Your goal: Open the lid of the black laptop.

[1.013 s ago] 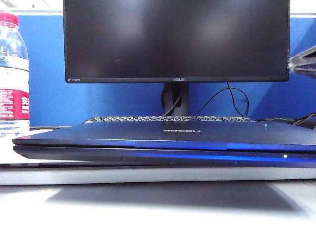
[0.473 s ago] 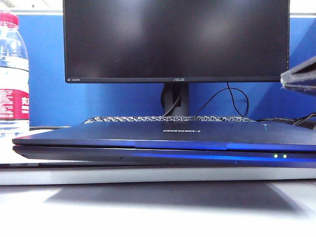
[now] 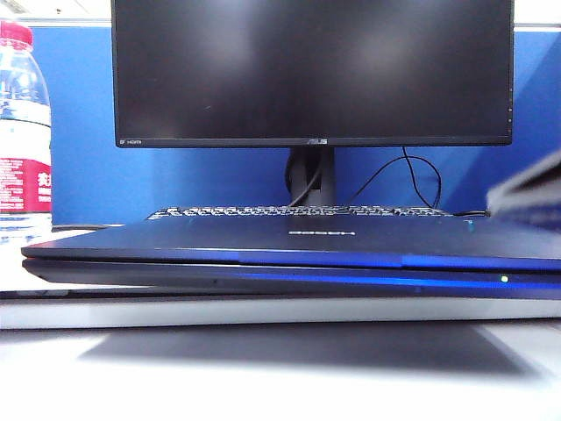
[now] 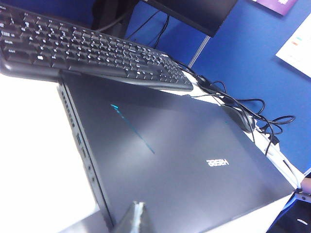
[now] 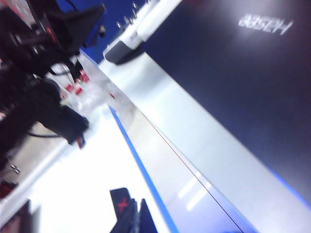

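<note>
The black laptop (image 3: 289, 274) lies closed on the white table, its lid (image 3: 263, 239) flat on the base and one green LED lit at the front right. The lid (image 4: 184, 150) shows its small logo in the left wrist view. My left gripper (image 4: 137, 216) hovers shut over the laptop's side edge near a front corner, holding nothing; the exterior view does not show it. Blurred at the right edge of the exterior view, my right gripper (image 3: 529, 191) is just above the lid's right end. Its fingers (image 5: 134, 218) are pressed together, empty, beside the laptop's front edge (image 5: 194, 160).
A black ASUS monitor (image 3: 311, 70) stands behind the laptop, with a separate black keyboard (image 4: 87, 48) between them. A water bottle (image 3: 22, 132) stands at the left. A mouse (image 4: 238, 118) and cables (image 4: 262, 121) lie near the blue partition.
My right gripper has come down along the right edge of the exterior view, close above the lid. The lid stays closed. The front LEDs flickered between one and two.
</note>
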